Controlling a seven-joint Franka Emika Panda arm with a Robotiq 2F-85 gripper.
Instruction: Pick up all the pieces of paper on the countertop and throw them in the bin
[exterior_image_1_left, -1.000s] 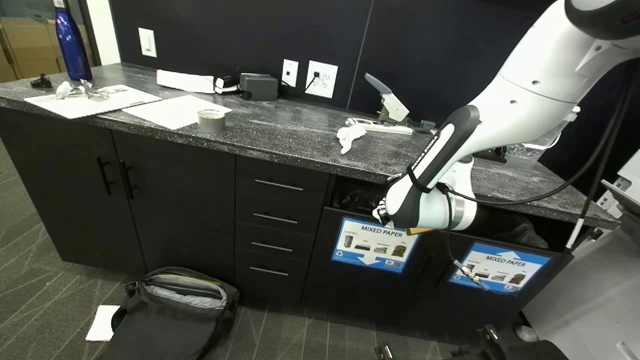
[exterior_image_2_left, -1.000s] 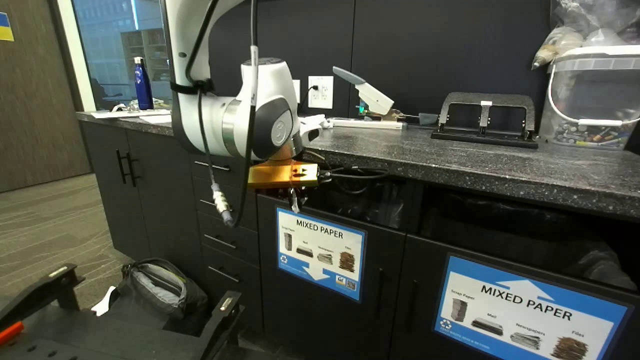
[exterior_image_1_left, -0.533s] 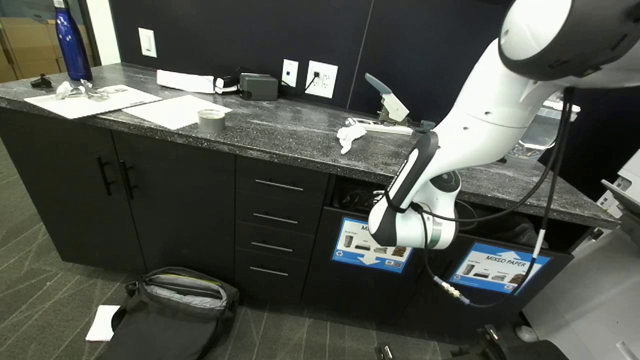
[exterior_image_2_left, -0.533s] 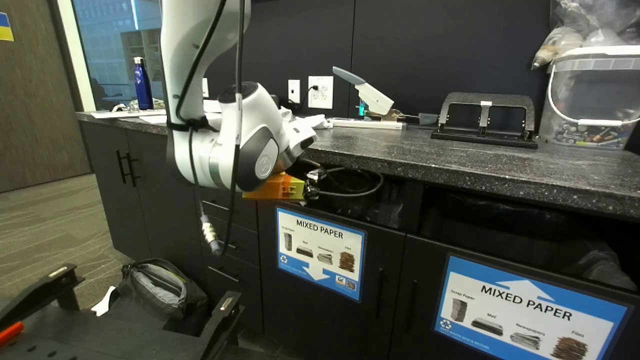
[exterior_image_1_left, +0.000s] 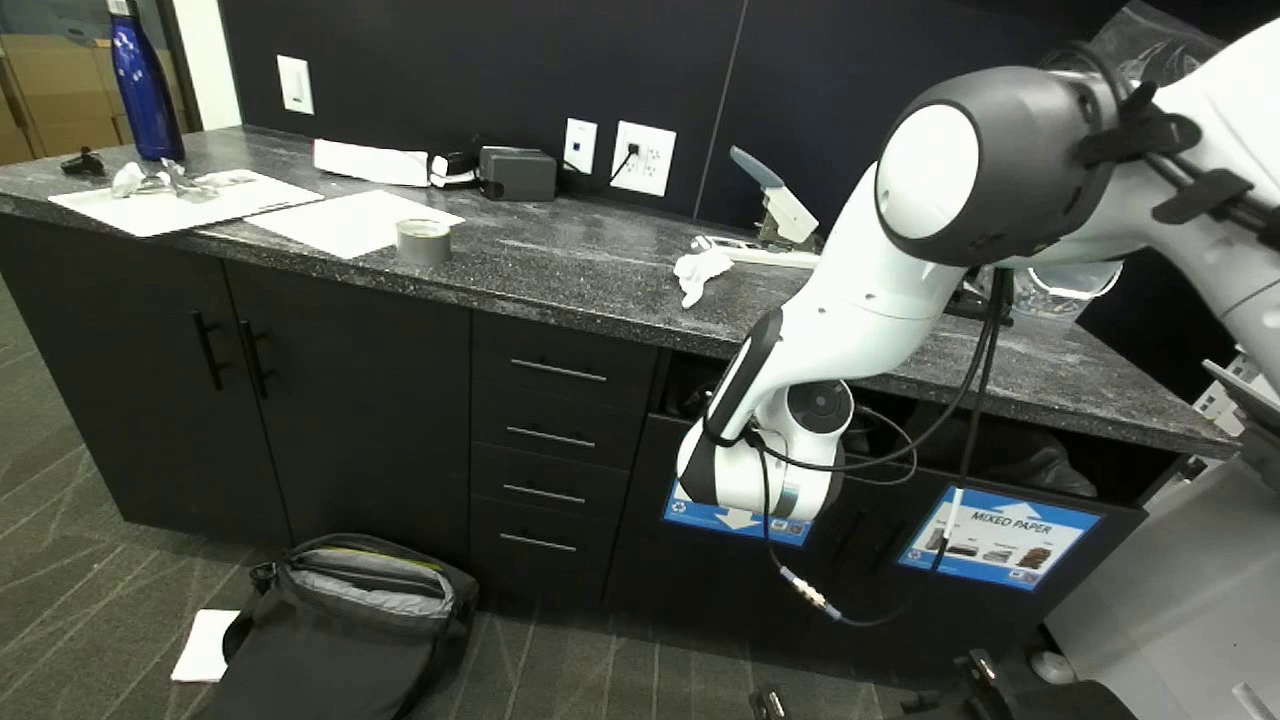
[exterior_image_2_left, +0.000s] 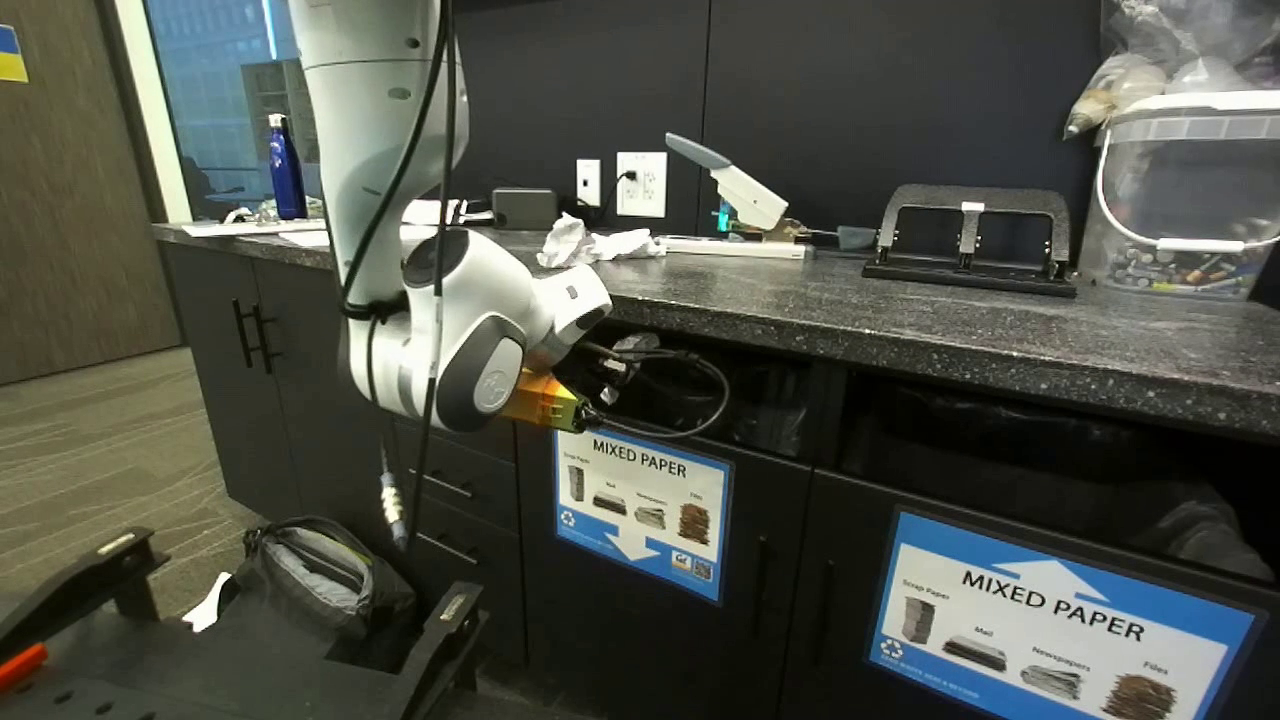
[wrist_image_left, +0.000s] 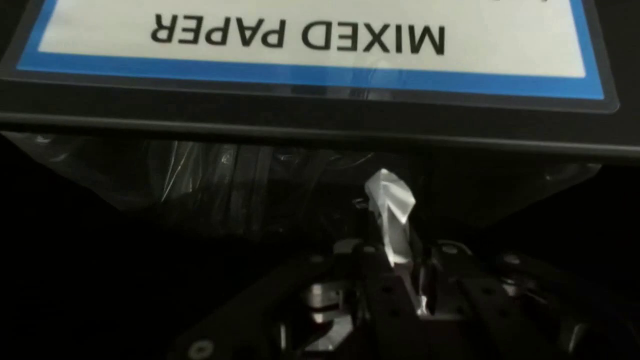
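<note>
A wad of white paper (wrist_image_left: 392, 207) is held at the mouth of the bin (exterior_image_2_left: 650, 628), with a clear plastic liner (wrist_image_left: 240, 172) seen behind in the wrist view; how far past the rim (wrist_image_left: 320, 134) it has been carried cannot be told. It is gripped by the pincer (wrist_image_left: 398, 252), whose jaws are brought almost together, the crumpled end left sticking out beyond them. Within the last second the wrist (exterior_image_2_left: 490, 345) has been lowered and tipped — the pincer no longer hung down before the bin but angled in beneath the edge of the surface (exterior_image_1_left: 580, 275). By this, it is judged, carrying has given way to dropping: only a release seems to be needed, though the wad could be caught on the rim if let go too soon. Farther out, more crumpled paper (exterior_image_1_left: 700, 268) is seen just beside the stapler (exterior_image_1_left: 790, 215), and crumpled scraps (exterior_image_1_left: 128, 180) are left on a flat sheet (exterior_image_1_left: 135, 213) near the blue bottle (exterior_image_1_left: 145, 95) — so more trips are expected.
</note>
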